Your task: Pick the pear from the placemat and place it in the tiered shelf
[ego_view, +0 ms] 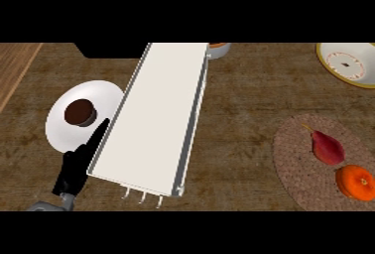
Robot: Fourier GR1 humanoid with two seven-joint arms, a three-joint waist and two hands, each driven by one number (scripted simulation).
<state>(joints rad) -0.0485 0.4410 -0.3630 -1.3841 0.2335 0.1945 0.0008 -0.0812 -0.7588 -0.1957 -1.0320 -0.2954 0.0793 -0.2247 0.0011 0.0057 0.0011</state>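
Observation:
A dark red pear [327, 147] with a thin stem lies on the round woven placemat [300, 163] at the right. An orange fruit [356, 182] sits just below it on the same mat. The tiered shelf [157, 114], a long cream board with a metal frame, runs up the middle of the view. My left hand [77, 166] shows at the lower left, fingers straight, pointing up along the shelf's left edge and holding nothing. No right hand shows anywhere.
A white plate [62, 134] carrying a brown chocolate piece [80, 112] lies left of the shelf. A yellow-rimmed white bowl [350, 63] sits at the top right. An orange-topped metal cup [218, 48] peeks out behind the shelf.

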